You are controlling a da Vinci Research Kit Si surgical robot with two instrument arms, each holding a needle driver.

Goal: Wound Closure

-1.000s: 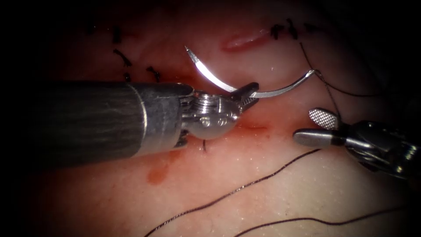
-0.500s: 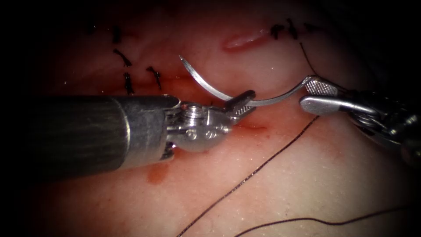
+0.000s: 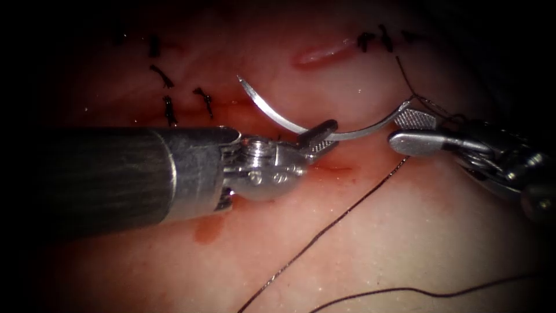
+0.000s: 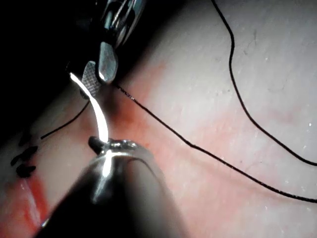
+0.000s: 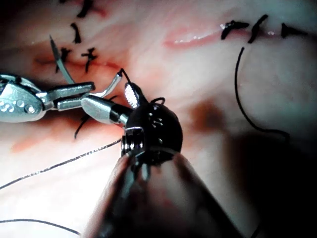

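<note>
My left tool (image 3: 325,133) is shut on the curved needle (image 3: 272,113) at about mid-curve. The needle lies free above the tissue (image 3: 405,243), its tip pointing up and left, none of it in the tissue. My right tool (image 3: 405,130) stands open at the needle's tail end, one jaw on either side of it, gripping nothing. Dark thread (image 3: 324,232) leaves the tail and trails over the tissue. The left wrist view has the needle (image 4: 100,116) running to the right tool (image 4: 98,69). The right wrist view has the right tool (image 5: 115,101) beside the left tool (image 5: 74,93).
Several dark stitches (image 3: 168,109) close the cut at the left, and more (image 3: 373,40) sit at the upper right. An unclosed stretch of the cut (image 3: 321,54) gapes between them. Red fluid (image 3: 207,229) stains the tissue below the left tool's shaft (image 3: 110,174).
The right tool rose up and left from the lower right to the needle's tail, still open. The left tool drew back slightly left with the needle. The long thread swung across the tissue.
</note>
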